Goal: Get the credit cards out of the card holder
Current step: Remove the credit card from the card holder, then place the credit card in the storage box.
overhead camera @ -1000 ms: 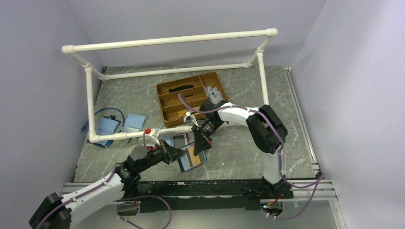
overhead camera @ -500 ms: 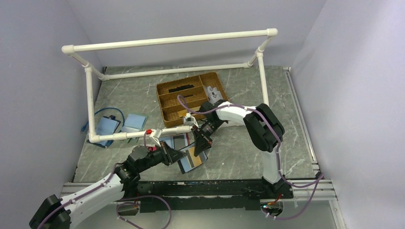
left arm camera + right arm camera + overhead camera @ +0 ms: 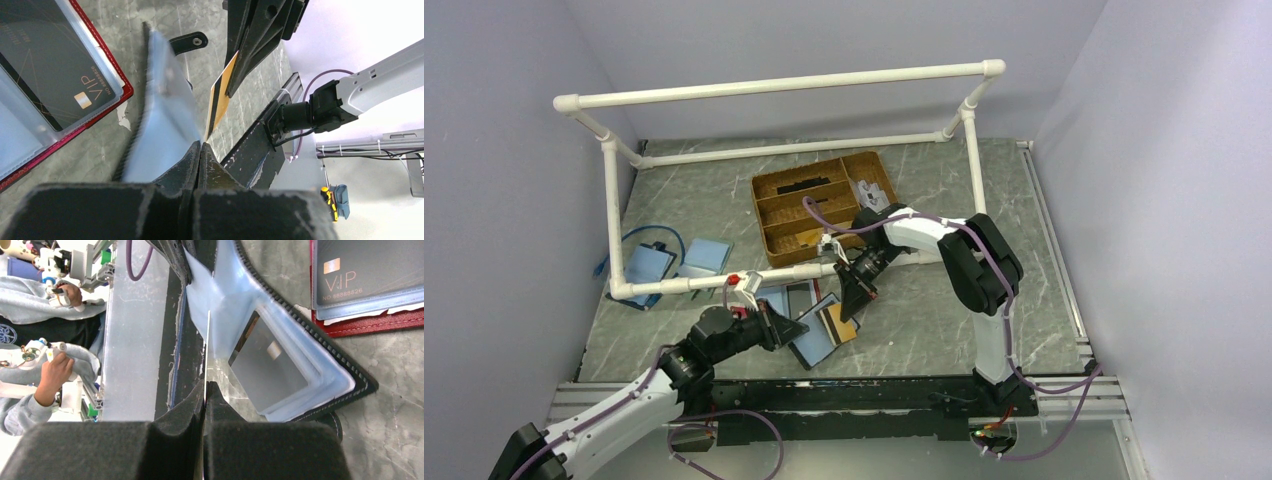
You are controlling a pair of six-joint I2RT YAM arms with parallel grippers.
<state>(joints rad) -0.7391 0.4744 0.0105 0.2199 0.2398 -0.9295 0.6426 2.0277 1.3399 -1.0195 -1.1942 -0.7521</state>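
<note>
Left fingers (image 3: 200, 146) are pressed together nearest the arm bases. They pinch the raised, pale blue translucent flap of the small black-edged folding card holder (image 3: 160, 105). This card holder lies open on the grey marbled counter (image 3: 924, 330), close to the near edge. One half is flat and the pinched half tilts up. A dark grey rectangular card (image 3: 267, 365) sits inside a clear pocket of the flat half.

Right fingers (image 3: 205, 386) are clamped on a thin gold rectangular card with a black stripe (image 3: 218, 97). The gold card is held nearly flat above the open holder, and its lower corner comes down close to the left fingertips. Whether that corner touches a pocket cannot be told. A short black strap with a snap (image 3: 187, 42) lies on the counter just past the raised flap.

Just beyond the holder, a red-edged folding wallet (image 3: 784, 298) lies flat and open. It has a black card printed "VIP" (image 3: 350, 275) under its clear sleeve.

Farther back, the front bar of a white plastic pipe frame (image 3: 714, 283) crosses right behind the red wallet. To the left, beyond that bar, rest two light blue flat rectangular pieces (image 3: 649, 265) and a loop of blue cable (image 3: 649, 237). Behind the bar in the middle stands a brown wooden tray with dividers (image 3: 819, 200). A black strip lies in its far compartment and a small white item in its right one.
</note>
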